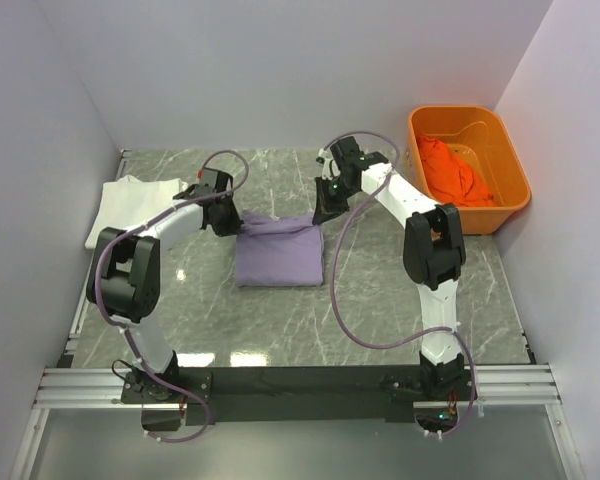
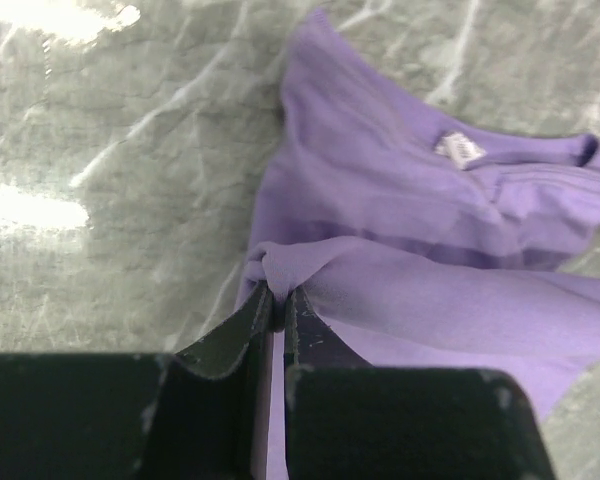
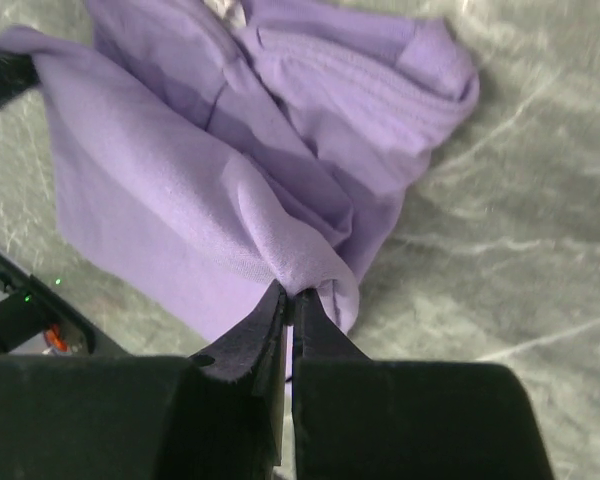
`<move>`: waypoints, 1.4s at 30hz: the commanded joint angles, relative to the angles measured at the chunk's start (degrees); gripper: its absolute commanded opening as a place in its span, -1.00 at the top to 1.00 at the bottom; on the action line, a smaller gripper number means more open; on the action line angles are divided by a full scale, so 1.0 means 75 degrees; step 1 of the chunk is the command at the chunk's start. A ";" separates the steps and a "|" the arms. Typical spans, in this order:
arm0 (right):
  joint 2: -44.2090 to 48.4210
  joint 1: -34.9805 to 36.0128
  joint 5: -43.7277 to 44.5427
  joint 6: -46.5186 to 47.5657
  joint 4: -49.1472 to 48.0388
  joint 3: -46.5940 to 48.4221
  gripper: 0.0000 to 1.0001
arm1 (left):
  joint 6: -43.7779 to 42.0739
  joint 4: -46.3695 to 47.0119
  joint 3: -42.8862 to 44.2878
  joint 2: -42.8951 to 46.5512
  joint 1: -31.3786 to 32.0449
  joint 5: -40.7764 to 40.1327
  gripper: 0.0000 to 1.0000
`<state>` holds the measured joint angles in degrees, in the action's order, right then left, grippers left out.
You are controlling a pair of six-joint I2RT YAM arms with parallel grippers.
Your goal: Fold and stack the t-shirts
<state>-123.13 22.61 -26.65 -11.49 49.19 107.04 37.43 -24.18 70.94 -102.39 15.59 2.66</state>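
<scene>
The left gripper [image 2: 278, 292] is pinched tight on a bunched fold at the left far corner of the purple shirt [image 2: 400, 180], cloth squeezed between its fingertips. The right gripper [image 3: 288, 292] is likewise clamped on a gathered fold at the shirt's right far corner.

In the top view, the left gripper [image 1: 225, 222] and right gripper [image 1: 327, 212] sit at the two far corners of the purple shirt [image 1: 278, 255], which lies folded into a rough rectangle near the middle of the table [image 1: 380, 290]. The left wrist view shows its neck label [image 2: 462, 150] facing up.

A white shirt [image 1: 130, 200] lies folded at the table's far left edge, well apart from the purple one.

The tub [image 1: 515, 195] stands at the far right corner. Inside it an orange shirt [image 1: 455, 170] lies crumpled.
</scene>
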 commanded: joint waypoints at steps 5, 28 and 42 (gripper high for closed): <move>0.0129 -0.0109 0.0026 -0.0156 -0.1624 -0.0655 0.94 | 0.0212 0.0963 -0.0447 0.0211 -0.0087 -0.0296 0.99; 0.2592 -0.0027 -0.1983 -0.0601 -0.6029 -0.4488 0.15 | -0.0911 0.2170 -0.1795 0.1922 0.0205 0.0559 0.13; -0.0655 -0.0634 -0.3371 -0.2029 -0.6991 -0.2250 0.15 | -0.1299 0.2147 0.1146 -0.1766 0.0112 0.1251 0.40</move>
<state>-126.13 20.60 -48.23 -21.93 2.37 85.69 29.39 -9.15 74.91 -111.48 16.86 9.58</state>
